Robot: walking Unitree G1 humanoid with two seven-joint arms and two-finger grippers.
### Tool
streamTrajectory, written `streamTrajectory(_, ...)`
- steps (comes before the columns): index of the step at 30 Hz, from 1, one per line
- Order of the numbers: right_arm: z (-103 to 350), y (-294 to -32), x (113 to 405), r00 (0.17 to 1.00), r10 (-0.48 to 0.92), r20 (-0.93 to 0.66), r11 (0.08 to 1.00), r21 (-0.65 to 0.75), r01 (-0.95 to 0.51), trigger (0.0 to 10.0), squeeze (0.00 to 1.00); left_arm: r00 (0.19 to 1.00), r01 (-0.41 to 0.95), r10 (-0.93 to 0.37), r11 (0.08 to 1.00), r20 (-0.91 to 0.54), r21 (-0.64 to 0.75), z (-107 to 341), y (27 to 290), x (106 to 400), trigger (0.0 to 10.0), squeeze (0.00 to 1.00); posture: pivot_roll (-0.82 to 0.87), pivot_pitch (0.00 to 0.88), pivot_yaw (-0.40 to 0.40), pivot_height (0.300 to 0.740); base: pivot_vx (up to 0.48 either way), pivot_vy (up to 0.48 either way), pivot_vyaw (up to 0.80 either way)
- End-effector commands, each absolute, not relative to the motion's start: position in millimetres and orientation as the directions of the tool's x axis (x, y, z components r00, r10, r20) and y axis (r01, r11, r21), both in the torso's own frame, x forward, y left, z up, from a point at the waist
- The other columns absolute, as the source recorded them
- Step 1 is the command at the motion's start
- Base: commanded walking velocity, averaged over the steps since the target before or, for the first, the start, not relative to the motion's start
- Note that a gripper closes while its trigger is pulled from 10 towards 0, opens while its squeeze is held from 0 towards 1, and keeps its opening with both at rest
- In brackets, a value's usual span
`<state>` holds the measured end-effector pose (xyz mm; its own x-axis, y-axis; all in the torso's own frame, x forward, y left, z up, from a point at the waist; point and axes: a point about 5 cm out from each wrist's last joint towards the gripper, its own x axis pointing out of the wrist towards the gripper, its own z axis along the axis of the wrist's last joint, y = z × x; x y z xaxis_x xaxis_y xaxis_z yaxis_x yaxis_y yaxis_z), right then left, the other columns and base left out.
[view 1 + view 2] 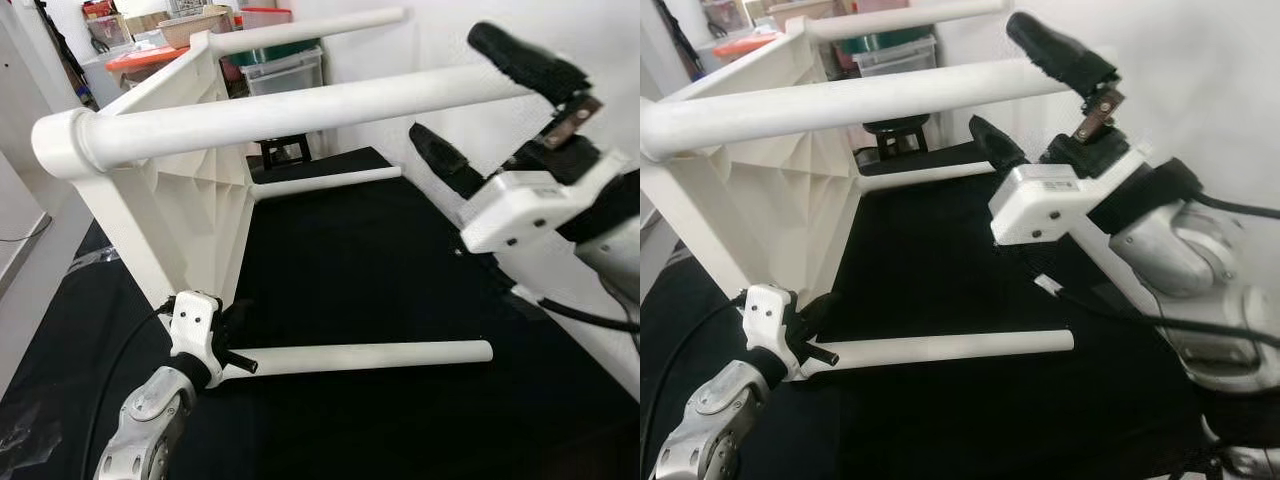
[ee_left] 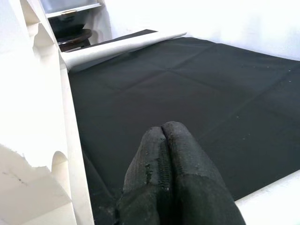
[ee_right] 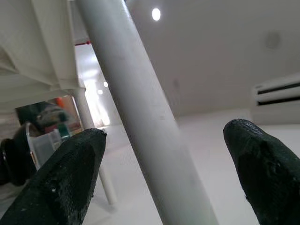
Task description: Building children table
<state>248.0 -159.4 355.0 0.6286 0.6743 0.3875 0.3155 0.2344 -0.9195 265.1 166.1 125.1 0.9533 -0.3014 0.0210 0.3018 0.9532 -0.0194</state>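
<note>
Right gripper (image 1: 490, 100) is spread wide around the upper leg (image 1: 300, 110), nothing gripped; left gripper (image 2: 171, 173) is pinched shut on nothing by the lower leg (image 1: 370, 355); table (image 1: 190, 170) could get tipped if nudged

Children's table (image 1: 190, 190) on its side on black-covered work table, legs pointing right. Storage bins (image 1: 285, 65) behind it. Left gripper (image 1: 228, 335) beside lower front leg (image 1: 370, 355); right gripper (image 1: 490, 110) straddling upper front leg (image 1: 300, 110).

Bright, even indoor light with overexposed white walls, ceiling spotlights glaring, and slightly soft close-up edges.
</note>
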Motion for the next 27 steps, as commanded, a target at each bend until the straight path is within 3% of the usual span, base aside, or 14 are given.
streamTrajectory(1, 352, -154, 248, 0.617, 0.701, 0.357, 0.213, -0.931, 0.296, 10.0, 0.00, 0.960, 0.282, -0.281, 0.959, 0.006, -0.017, 122, 171, 265, 10.0, 0.00, -0.19, 0.000, 0.086, 0.740, 0.000, 0.000, 0.00)
streamTrajectory(16, 367, -153, 292, 0.700, 0.682, 0.210, 0.113, -0.977, 0.183, 10.0, 0.00, 0.965, 0.260, -0.259, 0.965, 0.033, -0.032, 124, 165, 260, 10.0, 0.00, -0.17, 0.000, 0.046, 0.740, 0.000, 0.000, 0.00)
streamTrajectory(17, 367, -153, 293, 0.703, 0.682, 0.204, 0.109, -0.978, 0.179, 5.7, 0.00, 0.966, 0.257, -0.256, 0.966, 0.034, -0.034, 124, 166, 259, 10.0, 0.00, -0.17, 0.000, 0.046, 0.740, 0.000, 0.000, 0.00)
streamTrajectory(18, 367, -153, 293, 0.703, 0.682, 0.204, 0.109, -0.978, 0.179, 5.7, 0.00, 0.966, 0.257, -0.256, 0.966, 0.034, -0.034, 124, 166, 259, 10.0, 0.00, -0.17, 0.000, 0.046, 0.740, 0.000, 0.000, 0.00)
streamTrajectory(19, 367, -154, 294, 0.706, 0.681, 0.193, 0.103, -0.980, 0.168, 0.0, 0.00, 0.969, 0.247, -0.246, 0.968, 0.036, -0.038, 124, 166, 259, 10.0, 0.00, -0.17, 0.000, 0.045, 0.740, 0.000, 0.000, 0.00)
streamTrajectory(27, 368, -158, 299, 0.717, 0.677, 0.168, 0.096, -0.985, 0.140, 0.0, 0.00, 0.981, 0.194, -0.192, 0.978, 0.034, -0.078, 123, 173, 259, 10.0, 0.00, -0.17, 0.000, 0.044, 0.740, 0.000, 0.000, 0.00)
